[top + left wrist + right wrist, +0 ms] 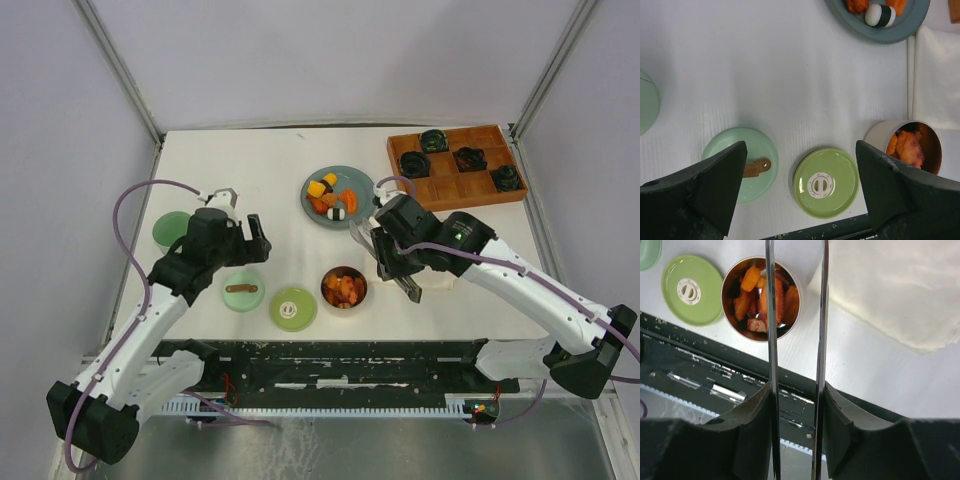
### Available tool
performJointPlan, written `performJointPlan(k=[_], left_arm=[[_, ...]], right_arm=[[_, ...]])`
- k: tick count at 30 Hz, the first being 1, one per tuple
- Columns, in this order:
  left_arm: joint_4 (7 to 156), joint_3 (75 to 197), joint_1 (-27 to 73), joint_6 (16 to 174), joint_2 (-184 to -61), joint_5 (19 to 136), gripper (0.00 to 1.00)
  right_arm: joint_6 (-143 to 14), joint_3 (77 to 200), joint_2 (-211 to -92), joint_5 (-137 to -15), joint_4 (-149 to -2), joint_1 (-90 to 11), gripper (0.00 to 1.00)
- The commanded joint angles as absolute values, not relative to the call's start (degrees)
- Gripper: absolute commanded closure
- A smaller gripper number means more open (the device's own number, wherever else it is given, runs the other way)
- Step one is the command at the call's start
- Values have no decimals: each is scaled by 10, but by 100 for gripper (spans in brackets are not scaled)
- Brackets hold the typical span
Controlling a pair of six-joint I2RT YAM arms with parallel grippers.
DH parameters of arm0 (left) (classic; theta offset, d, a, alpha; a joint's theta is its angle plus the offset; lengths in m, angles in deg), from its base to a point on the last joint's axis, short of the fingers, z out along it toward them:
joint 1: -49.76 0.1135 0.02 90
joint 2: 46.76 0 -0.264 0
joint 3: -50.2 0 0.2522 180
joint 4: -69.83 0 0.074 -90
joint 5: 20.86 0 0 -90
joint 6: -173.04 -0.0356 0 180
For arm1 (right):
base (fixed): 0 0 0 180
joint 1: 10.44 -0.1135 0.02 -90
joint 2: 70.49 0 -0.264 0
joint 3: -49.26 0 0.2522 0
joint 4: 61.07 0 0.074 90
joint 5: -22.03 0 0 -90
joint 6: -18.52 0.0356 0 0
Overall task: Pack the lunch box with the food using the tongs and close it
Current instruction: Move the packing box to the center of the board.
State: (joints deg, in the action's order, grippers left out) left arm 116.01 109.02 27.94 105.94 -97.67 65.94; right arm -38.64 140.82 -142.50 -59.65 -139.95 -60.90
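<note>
Grey-blue plate (352,177) sits mid-way across the white table (230,160). Compartmented wooden tray (452,186) is at the far right corner, with four dark green-black objects (470,158) in separate compartments. Folded cream cloth (900,290) lies flat on the table's right side, near the plate.

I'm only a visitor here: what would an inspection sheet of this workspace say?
Surface: white table, no spills seen.
Job's things: steel bowl uncovered, holding orange pieces; lime-green lid beside it; mint canister and its flat lid apart; more food on the grey-blue plate.
Clutter: wooden tray with dark objects; cream cloth.
Grippers: left gripper open, empty; right gripper shut on the tongs.
Cables: purple cable looped beside each arm.
Surroundings: pale walls, metal frame.
</note>
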Motion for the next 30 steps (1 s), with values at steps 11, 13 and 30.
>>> performJointPlan(k=[11,13,30], left_arm=[[1214,1266,327,1059,-1059,517,0],[1222,1288,383,1056,-1073,520,0],[1233,1316,692,1137,-1137,560,1]], right_arm=[[-363,1389,-1399,-535,-1341,-602,53],[-364,1386,-1399,-534,-1338,-599,53],[-401,1372,-1419,-653,-1298,-524,52]])
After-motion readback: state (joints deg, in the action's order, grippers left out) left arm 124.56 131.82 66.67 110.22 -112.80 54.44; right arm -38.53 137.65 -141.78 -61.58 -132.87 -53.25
